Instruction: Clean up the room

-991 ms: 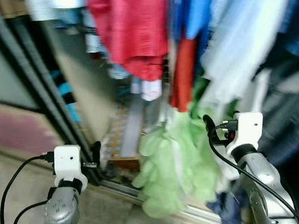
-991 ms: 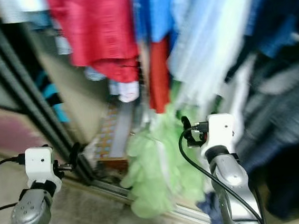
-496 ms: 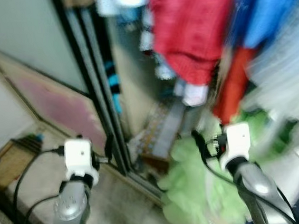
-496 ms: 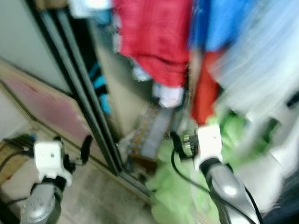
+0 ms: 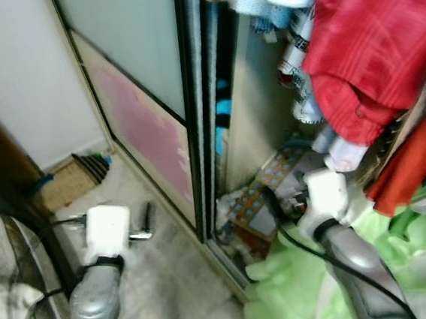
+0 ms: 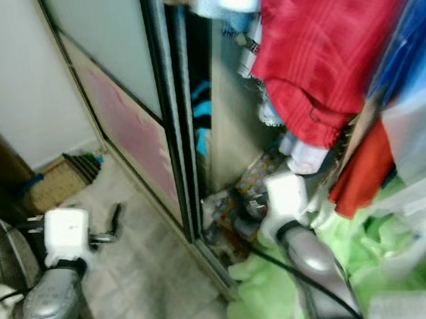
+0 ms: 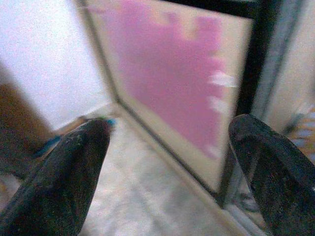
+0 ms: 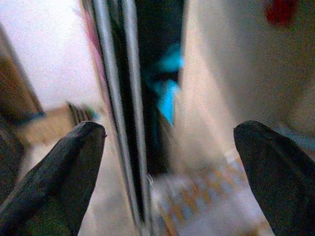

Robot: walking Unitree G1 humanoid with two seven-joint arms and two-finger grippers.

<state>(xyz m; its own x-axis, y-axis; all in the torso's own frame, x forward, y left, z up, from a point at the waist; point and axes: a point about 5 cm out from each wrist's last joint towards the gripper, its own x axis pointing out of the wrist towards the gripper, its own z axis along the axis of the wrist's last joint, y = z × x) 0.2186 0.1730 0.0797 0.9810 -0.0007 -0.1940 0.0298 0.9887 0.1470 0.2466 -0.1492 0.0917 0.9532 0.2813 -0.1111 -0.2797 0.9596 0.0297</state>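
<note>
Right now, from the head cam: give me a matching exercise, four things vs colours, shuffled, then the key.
Things:
1. hanging garment
2. crumpled fabric on the floor
3. lower panel of the sliding door
4. door frame

Colours:
A. black
B. red
C. pink
D. light green

Pairs: 1-B, 2-D, 3-C, 4-A
</note>
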